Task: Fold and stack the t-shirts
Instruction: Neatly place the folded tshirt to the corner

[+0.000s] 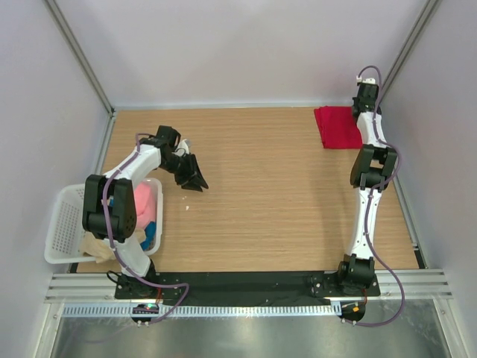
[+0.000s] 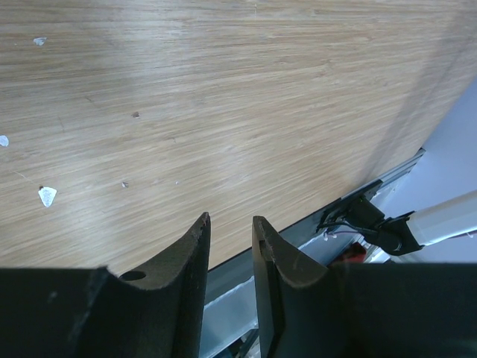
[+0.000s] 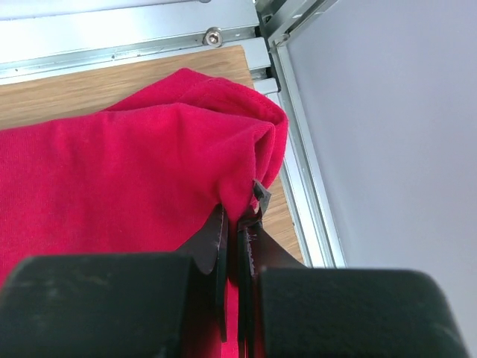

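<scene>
A bright red t-shirt [image 1: 335, 127] lies folded at the table's far right corner. My right gripper [image 1: 360, 113] is at its right edge. The right wrist view shows this gripper [image 3: 237, 212] shut on a bunched fold of the red t-shirt [image 3: 127, 171], with cloth pinched between the fingers. Pink [image 1: 143, 201], blue [image 1: 150, 236] and beige [image 1: 97, 247] t-shirts lie heaped in the basket at the left. My left gripper [image 1: 195, 181] hangs over bare wood to the right of the basket. Its fingers [image 2: 195, 246] stand a little apart and hold nothing.
The white mesh basket [image 1: 63, 224] sits at the table's near left edge, beside the left arm's base. A metal rail [image 3: 298, 171] and grey walls close in the far right corner. Small white flecks [image 2: 46, 195] dot the wood [image 1: 268, 194].
</scene>
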You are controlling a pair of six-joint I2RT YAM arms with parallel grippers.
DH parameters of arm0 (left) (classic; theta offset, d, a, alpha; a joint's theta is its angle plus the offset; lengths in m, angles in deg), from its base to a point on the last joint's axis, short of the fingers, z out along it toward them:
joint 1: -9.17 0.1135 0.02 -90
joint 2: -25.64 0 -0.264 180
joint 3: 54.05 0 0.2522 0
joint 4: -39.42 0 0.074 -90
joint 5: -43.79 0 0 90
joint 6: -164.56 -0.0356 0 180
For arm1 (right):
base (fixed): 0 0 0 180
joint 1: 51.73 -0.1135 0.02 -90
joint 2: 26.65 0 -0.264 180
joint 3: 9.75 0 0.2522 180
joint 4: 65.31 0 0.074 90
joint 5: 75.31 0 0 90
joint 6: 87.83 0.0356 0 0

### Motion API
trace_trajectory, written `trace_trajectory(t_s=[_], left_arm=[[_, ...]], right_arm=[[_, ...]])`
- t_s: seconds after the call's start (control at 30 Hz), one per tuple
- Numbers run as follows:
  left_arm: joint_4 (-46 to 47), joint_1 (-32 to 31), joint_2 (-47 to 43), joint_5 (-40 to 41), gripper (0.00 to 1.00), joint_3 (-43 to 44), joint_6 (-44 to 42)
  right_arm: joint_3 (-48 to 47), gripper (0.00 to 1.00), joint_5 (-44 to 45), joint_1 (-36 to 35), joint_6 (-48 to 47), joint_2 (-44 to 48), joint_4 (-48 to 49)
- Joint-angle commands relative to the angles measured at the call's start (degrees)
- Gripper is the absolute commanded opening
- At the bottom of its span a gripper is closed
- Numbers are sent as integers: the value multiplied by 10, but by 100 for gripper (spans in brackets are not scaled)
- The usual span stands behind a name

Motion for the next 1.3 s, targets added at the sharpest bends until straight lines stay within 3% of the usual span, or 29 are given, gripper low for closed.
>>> trace_trajectory(t_s=[0.0, 0.07, 0.13, 0.23, 0.33, 0.43, 0.63, 0.7, 0.8, 0.93, 1.03, 1.17, 1.27], left_arm=[[-5, 1, -4, -15, 30, 13, 0], [-6, 1, -6, -13, 30, 13, 1], [-9, 2, -12, -10, 30, 13, 1], [-18, 2, -21, -12, 31, 16, -2], [-11, 2, -43, -23, 31, 10, 1], [7, 1, -71, -35, 31, -9, 12], [37, 1, -165, -61, 34, -72, 20], [45, 0, -190, -69, 36, -101, 19], [66, 1, -237, -86, 36, -149, 27], [113, 1, -301, -111, 38, -208, 68], [129, 1, -345, -105, 41, -232, 89], [155, 1, -401, -100, 48, -264, 126], [176, 1, -424, -99, 54, -307, 161]], right_arm=[[-39, 7, 26, 0, 15, 4, 46], [-41, 39, 57, 1, 16, 9, 56], [-40, 56, 113, 4, 24, 22, 49], [-40, 63, 176, 7, 52, 58, 11], [-31, 65, 177, 7, 71, 90, -36], [-24, 66, 167, 6, 129, 143, -153], [128, 70, -20, -29, 260, 312, -239], [231, 70, -136, -44, 337, 360, -232], [395, 72, -258, -74, 412, 468, -166], [562, 75, -359, -174, 475, 555, -77], [714, 81, -403, -237, 551, 628, 30], [953, 99, -442, -281, 672, 752, 188], [1068, 100, -468, -289, 742, 801, 275]])
